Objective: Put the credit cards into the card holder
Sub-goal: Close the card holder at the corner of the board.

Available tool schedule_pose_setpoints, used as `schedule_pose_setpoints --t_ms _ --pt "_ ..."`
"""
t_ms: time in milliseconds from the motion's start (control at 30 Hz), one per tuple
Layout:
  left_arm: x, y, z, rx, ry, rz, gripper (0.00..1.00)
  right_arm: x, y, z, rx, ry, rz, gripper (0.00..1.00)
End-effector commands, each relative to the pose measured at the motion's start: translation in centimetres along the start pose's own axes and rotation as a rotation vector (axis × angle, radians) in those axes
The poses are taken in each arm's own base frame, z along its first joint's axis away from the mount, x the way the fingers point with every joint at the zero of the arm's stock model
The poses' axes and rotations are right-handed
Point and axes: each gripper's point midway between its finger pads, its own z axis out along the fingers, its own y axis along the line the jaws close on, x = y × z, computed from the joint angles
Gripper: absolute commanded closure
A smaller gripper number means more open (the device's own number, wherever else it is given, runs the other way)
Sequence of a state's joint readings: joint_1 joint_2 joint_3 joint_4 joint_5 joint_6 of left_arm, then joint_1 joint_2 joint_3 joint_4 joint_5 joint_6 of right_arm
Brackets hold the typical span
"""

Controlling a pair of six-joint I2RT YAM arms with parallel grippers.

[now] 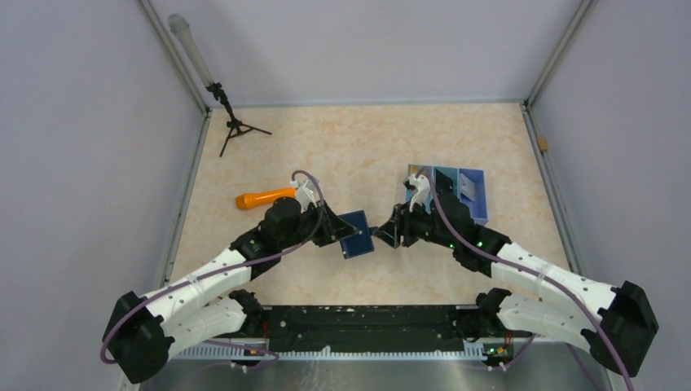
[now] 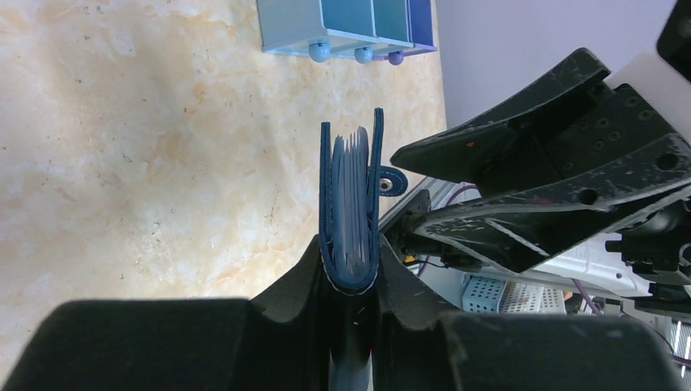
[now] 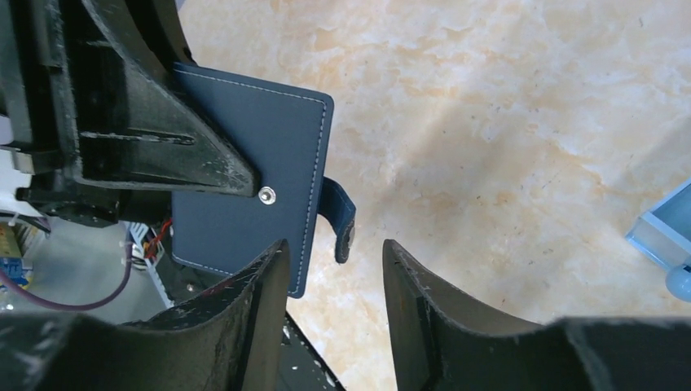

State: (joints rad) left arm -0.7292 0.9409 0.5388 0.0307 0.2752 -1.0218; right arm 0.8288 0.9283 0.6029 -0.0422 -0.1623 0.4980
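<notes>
- Beige marbled tabletop (image 1: pixel 367 138): I see both arms reaching inward, wrists nearly meeting.
- Left gripper (image 2: pixel 352 265) clamps the card holder (image 3: pixel 244 171) (strap (image 3: pixel 341 220) unfastened).
- Right gripper (image 3: pixel 334 273): jaws parted, just beside it.

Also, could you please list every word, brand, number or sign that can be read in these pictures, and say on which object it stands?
No text can be read in any view.
card holder: plain navy cover with pale stitching, no brand or word.
snap stud: too small to show any marking.
blue tray: no label shows.
orange tool: too small in the top view to show any print.
</notes>
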Motion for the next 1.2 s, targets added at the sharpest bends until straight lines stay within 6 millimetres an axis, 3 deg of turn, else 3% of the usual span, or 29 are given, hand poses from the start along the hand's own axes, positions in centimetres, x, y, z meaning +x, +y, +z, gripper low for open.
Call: schedule_pose_setpoints --t_ms 0,167,367,500,767,1167 --pt "-1.5 -2.8 -0.2 0.075 -0.041 0.030 1.00 -1.2 1.4 0.5 -0.039 -0.019 -0.022 0.58" --pt "-1.5 -2.9 -0.2 0.076 -0.039 0.030 1.00 -1.4 1.3 0.6 -0.035 -0.027 -0.019 0.73" --pt "-1.4 -3.0 -0.2 0.083 -0.034 0.032 1.00 -1.1 1.1 0.7 -0.025 -0.020 -0.018 0.82" --pt "-1.4 -2.9 -0.1 0.080 -0.033 0.031 1.00 -1.4 1.3 0.8 -0.039 -0.030 -0.023 1.00" --pt "-1.5 -1.9 0.0 0.026 -0.039 0.027 1.00 -2.3 3.9 -0.1 -0.173 -0.078 -0.020 1.00" --pt "-1.4 -1.9 0.1 0.029 -0.037 0.022 1.00 -1.2 5.2 1.1 -0.268 -0.050 0.015 1.00"
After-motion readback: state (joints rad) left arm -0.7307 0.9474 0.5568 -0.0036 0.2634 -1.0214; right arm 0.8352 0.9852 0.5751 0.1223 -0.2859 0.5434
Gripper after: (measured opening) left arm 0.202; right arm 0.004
